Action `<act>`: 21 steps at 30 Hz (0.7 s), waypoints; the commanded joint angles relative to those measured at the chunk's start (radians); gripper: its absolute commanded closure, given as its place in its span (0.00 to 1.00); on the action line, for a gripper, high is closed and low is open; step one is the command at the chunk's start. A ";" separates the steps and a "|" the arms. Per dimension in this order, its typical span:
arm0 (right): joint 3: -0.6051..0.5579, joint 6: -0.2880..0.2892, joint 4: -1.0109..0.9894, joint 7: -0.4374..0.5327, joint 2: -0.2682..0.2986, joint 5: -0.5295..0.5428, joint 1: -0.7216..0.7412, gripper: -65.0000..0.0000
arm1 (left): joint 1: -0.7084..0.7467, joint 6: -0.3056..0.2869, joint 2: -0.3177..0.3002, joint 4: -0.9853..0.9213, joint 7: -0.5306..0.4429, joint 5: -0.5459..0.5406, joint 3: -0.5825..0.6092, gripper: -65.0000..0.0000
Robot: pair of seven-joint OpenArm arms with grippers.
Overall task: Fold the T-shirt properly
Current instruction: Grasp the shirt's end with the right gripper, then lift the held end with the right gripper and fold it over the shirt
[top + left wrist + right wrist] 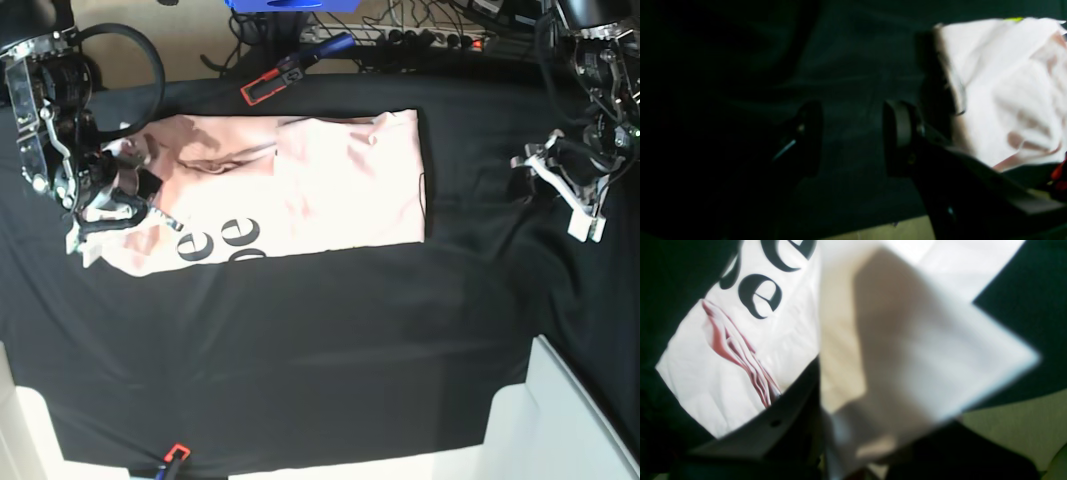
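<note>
From my seat I see no containers in use, only cloth on the table (330,340), which is draped in a matte black cloth that wrinkles softly. Close in on the right wrist camera, my right hand (118,195) is clamped on a fold of the T-shirt (330,185), a thin pale pink cotton flap lifted and blurred right before the lens, with black lettering and reddish creases on the layer beneath. The T-shirt lies partly folded as a rough rectangle toward the far side of the table, its printed end bunched at that hand. My left hand (851,136) hovers over bare black cloth beside the T-shirt's other edge, fingers (897,133) parted and holding nothing. Beyond the table's far edge lie tangled cables and a red-handled clamp (285,75) on a tan floor.
</note>
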 commanded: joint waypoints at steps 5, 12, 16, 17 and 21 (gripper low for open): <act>-0.152 -0.001 0.091 -0.014 0.036 -0.059 0.047 1.00 | 0.015 -0.005 -0.060 0.003 -0.017 -0.014 -0.006 0.56; -0.264 -0.001 0.115 -0.151 -0.007 -0.116 0.113 1.00 | 0.062 -0.005 -0.086 -0.036 -0.017 -0.013 -0.086 0.56; -0.315 -0.001 0.115 -0.200 -0.040 -0.116 0.146 0.96 | 0.087 -0.005 -0.088 -0.057 -0.017 -0.002 -0.140 0.56; -0.329 -0.001 0.115 -0.209 -0.054 -0.116 0.156 0.95 | 0.092 -0.005 -0.088 -0.057 -0.017 0.029 -0.143 0.56; -0.361 -0.001 0.115 -0.254 -0.097 -0.116 0.183 0.95 | 0.095 -0.005 -0.078 -0.051 -0.017 0.193 -0.135 0.56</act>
